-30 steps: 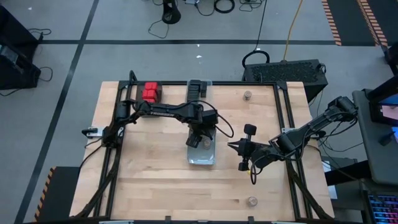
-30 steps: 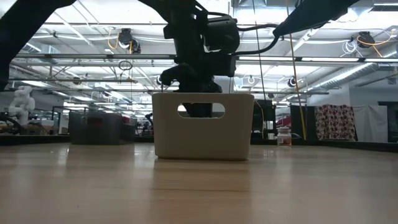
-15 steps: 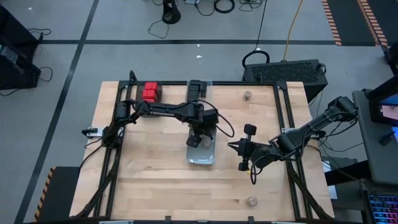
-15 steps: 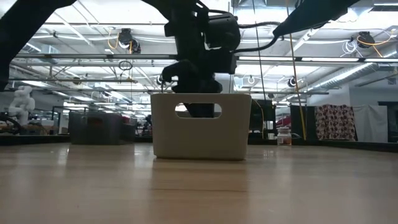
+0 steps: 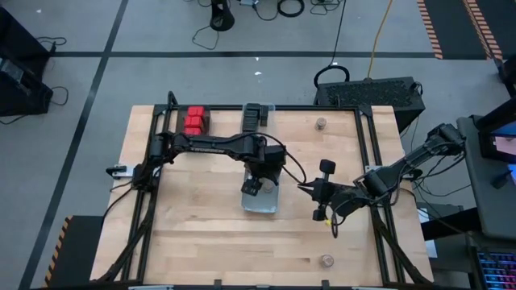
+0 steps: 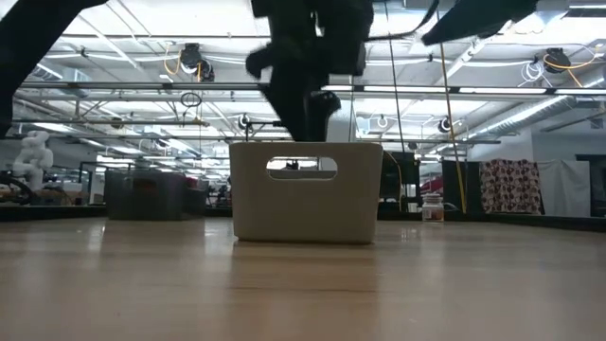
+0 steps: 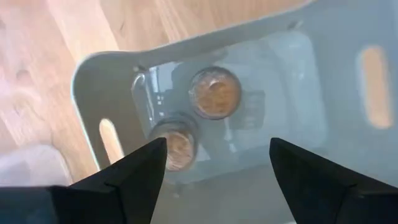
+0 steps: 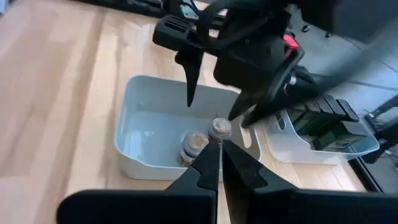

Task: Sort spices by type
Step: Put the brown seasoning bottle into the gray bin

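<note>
The left hand [image 5: 253, 187] hangs over the white bin [image 5: 261, 203] at mid-tabletop [image 5: 201, 234], fingers [image 7: 140, 171] spread wide and holding nothing. Below them two jars [image 7: 214, 92] stand side by side on the bin's floor, apart from the fingers. The right hand [image 5: 309, 188] sits just right of the bin, fingers pressed together and empty. At the tabletop's far edge, the red boxes [image 5: 193, 120] are grouped at left and the black boxes [image 5: 253, 113] sit in a clear bin [image 8: 323, 146]. One more jar [image 5: 321, 123] stands at far right, another [image 5: 326, 260] near the front edge.
</note>
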You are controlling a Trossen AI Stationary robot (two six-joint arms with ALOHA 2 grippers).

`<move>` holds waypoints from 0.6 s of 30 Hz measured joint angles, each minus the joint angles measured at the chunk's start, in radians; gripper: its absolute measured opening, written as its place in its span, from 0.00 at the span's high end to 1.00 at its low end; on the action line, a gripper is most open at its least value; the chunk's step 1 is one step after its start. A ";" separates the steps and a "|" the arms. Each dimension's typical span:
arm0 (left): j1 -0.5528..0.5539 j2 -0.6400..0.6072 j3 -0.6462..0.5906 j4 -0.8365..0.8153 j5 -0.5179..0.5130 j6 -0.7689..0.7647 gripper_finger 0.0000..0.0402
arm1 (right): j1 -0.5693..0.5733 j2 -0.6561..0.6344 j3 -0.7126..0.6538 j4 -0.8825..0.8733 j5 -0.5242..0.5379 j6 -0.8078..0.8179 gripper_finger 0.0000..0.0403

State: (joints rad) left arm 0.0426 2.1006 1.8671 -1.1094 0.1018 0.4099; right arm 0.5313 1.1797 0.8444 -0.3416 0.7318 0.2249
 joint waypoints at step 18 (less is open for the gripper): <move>-0.235 -0.021 0.027 0.024 0.025 -0.244 0.28 | 0.180 -0.080 -0.023 -0.391 -0.297 0.633 1.00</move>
State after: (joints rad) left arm -0.1925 2.0792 1.8942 -1.0858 0.1272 0.1663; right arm 0.7115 1.1000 0.8215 -0.7326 0.4351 0.8583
